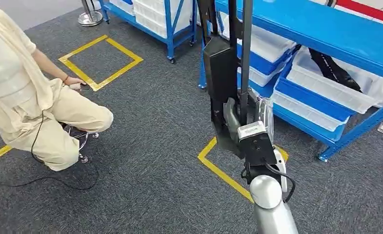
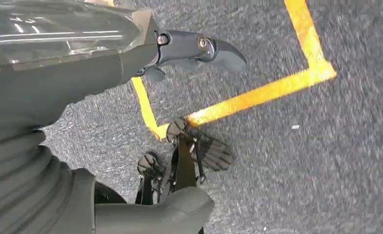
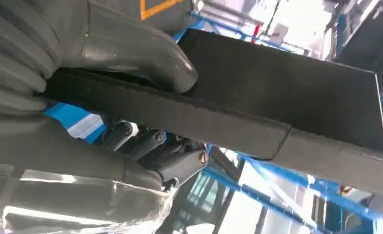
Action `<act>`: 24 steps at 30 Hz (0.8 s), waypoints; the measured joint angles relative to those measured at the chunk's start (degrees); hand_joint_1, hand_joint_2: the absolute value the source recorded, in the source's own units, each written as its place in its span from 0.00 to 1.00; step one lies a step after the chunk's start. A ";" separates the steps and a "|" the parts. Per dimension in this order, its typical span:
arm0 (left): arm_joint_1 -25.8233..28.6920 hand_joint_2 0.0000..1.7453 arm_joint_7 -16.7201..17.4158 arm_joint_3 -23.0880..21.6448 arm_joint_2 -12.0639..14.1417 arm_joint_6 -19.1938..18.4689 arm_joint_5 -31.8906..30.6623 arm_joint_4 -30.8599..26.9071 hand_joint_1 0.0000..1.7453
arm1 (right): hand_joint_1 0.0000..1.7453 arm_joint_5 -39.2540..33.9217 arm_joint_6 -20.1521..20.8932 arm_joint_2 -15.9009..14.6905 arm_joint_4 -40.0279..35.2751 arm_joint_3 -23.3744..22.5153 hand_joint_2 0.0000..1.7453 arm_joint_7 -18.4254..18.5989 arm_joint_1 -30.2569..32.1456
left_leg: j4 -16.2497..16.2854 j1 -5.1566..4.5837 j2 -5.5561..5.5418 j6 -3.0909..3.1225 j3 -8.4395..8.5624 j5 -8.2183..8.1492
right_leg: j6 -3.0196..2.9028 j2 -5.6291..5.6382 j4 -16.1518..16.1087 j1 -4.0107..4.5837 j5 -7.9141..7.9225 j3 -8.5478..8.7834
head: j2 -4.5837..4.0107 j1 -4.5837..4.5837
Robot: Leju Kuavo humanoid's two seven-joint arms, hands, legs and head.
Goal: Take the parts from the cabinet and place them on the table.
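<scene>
My right hand holds a long black part upright in front of me, above the grey carpet. In the right wrist view the thumb presses on the flat face of the black part, and the dark fingers curl under it. Another black part lies in a white bin on the blue cabinet rack at the right. My left hand hangs over the carpet with its fingers and thumb apart, holding nothing.
A person sits low on a stool at the left, holding a small light-coloured device. A second blue rack with white bins stands at the back. Yellow tape squares mark the carpet, one right under my arm.
</scene>
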 joint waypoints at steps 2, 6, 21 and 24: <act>-0.13 1.00 0.07 0.00 0.07 -0.02 -0.22 -0.02 0.00 | 1.00 0.00 -0.24 -0.35 -0.04 -0.02 1.00 -0.50 0.42 | -0.01 0.00 -1.06 0.74 -0.03 0.02 | -1.10 2.66 8.80 0.00 -3.97 -4.38 | 0.00 0.20; 0.04 1.00 0.00 0.00 0.13 -0.65 -1.31 -0.02 0.00 | 1.00 -0.41 -1.96 -1.83 -0.04 -0.09 1.00 -2.74 3.77 | 0.04 -0.42 -3.87 0.94 0.13 -0.11 | -0.54 3.76 15.54 0.33 -4.29 -9.32 | 0.00 0.17; 0.89 1.00 -0.52 -0.09 0.26 -0.57 -2.29 0.02 0.00 | 1.00 -1.29 -4.02 -4.20 -0.57 1.09 1.00 -5.25 10.24 | 16.61 0.46 -0.61 -2.14 -7.74 -7.77 | -3.21 2.04 -1.17 0.32 3.08 -1.82 | 0.02 -0.37; 0.86 1.00 -0.52 -0.09 0.26 -0.50 -2.47 0.02 0.00 | 1.00 -1.20 -4.26 -4.24 -0.59 1.31 1.00 -5.25 10.23 | 3.00 1.03 1.68 -2.42 -0.32 -1.30 | -2.72 0.77 -1.11 0.24 2.62 -1.35 | 0.02 -0.39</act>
